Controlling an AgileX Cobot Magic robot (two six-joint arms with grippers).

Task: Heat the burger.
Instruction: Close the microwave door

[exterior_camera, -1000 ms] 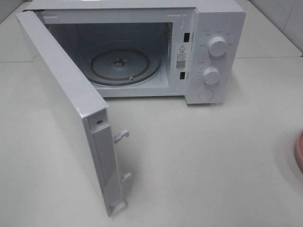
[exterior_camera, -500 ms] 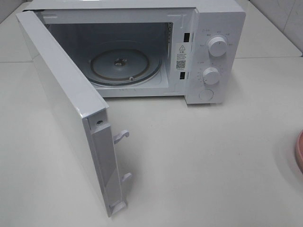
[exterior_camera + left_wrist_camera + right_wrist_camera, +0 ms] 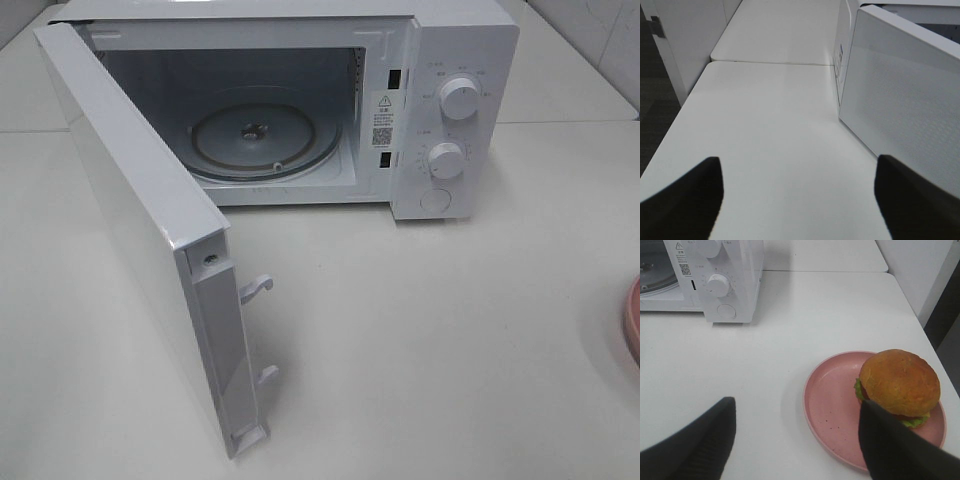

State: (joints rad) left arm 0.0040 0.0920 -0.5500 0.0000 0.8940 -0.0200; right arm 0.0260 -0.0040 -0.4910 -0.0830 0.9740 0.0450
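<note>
Two tools, both spread, both holding nothing. Left tool (image 3: 799, 197): jaws apart over bare bench (image 3: 775, 135), beside the outer face of the open microwave door (image 3: 905, 100), touching nothing. Right tool (image 3: 795, 440): jaws apart above the bench, one finger (image 3: 890, 450) in front of the burger (image 3: 900, 382); contact unclear. Burger sits on the pink plate (image 3: 827, 405), well apart from the microwave (image 3: 455, 60). Turntable (image 3: 265, 140) bare.

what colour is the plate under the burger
Pink, with a few dark speckles; the plate under the burger shows best in the right wrist view.
</note>
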